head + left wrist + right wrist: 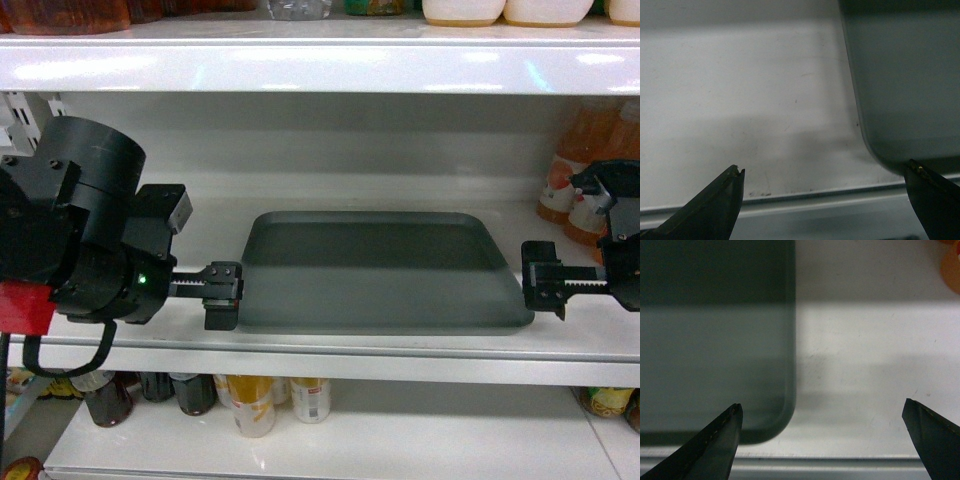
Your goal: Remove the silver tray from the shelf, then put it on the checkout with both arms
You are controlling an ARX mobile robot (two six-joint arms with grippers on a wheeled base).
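Left claw (222,296) spread; right claw (543,280) seemingly spread

You have the silver tray (385,275) lying flat on the white shelf (330,345), long side running left to right, its near edge just behind the shelf's rounded front lip. It is matte grey-green, with rounded corners and a low raised rim, its far half in shadow.
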